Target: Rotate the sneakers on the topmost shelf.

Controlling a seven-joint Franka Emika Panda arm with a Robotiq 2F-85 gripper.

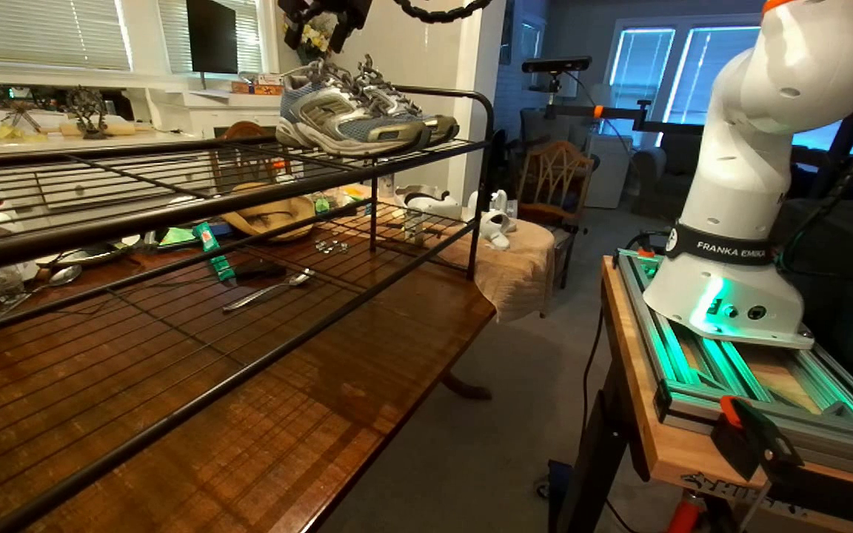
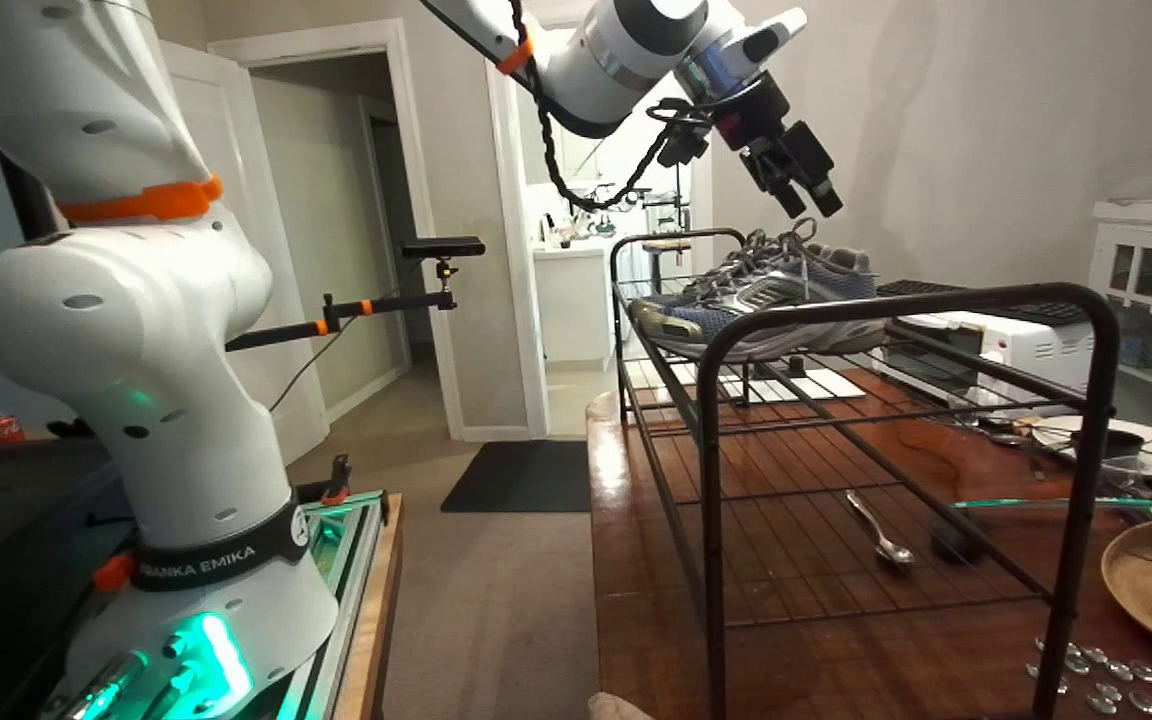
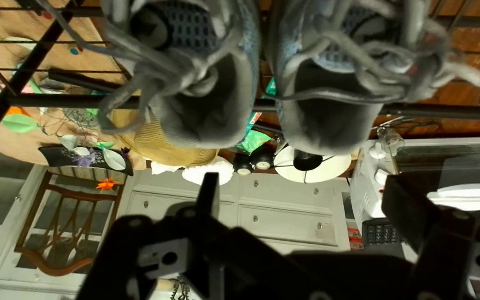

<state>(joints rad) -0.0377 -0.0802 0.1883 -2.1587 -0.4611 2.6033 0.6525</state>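
Nearest in the wrist view, the gripper (image 3: 302,187) hangs above the sneakers (image 2: 771,295), its jaws wide apart and holding nothing. The pair sits side by side on the topmost shelf (image 1: 101,226), toes toward the robot's base (image 1: 723,300). Farther off are a straw hat (image 3: 163,143) and white drawers (image 3: 286,218).

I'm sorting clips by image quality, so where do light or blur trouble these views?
In an exterior view, striped shadows cross the wooden table; in an exterior view, the bright background room looks washed out; in both exterior views, a green light glares on the robot's base; in the wrist view, the gripper is a dark, soft-edged shape, and the sneaker laces look blurred.
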